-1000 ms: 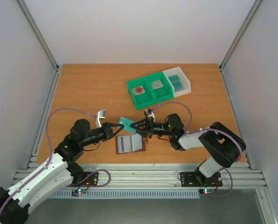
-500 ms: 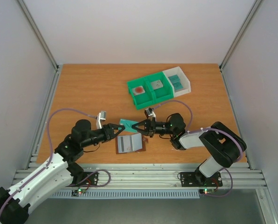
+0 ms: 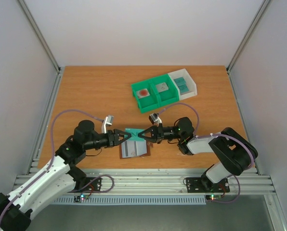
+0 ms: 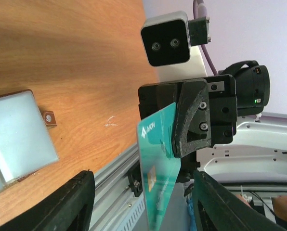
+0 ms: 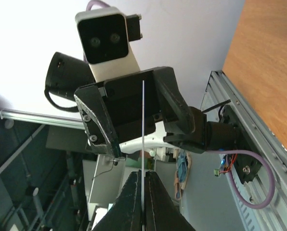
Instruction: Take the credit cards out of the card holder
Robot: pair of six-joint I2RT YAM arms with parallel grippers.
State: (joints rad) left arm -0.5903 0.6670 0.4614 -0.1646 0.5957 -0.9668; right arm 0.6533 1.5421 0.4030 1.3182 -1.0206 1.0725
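A teal credit card (image 3: 133,133) hangs in the air between the two grippers, just above the card holder (image 3: 134,148). My right gripper (image 3: 141,135) is shut on the card's right edge; in the right wrist view the card (image 5: 143,120) is a thin edge-on line pinched between the fingertips (image 5: 136,185). My left gripper (image 3: 125,137) is open, its fingers (image 4: 71,202) standing well apart on either side of the card (image 4: 158,159) without touching it. The brown card holder (image 4: 18,134) lies open and flat on the table, grey-blue panels up.
A green bin (image 3: 155,95) at the back holds a red-spotted tile and a grey tile. The white bin (image 3: 186,83) beside it holds teal cards. The table's metal front rail (image 3: 143,180) runs in front of the card holder.
My right gripper has shut on the teal card and my left gripper has let go and opened. The card has shifted a little towards the front, over the card holder.
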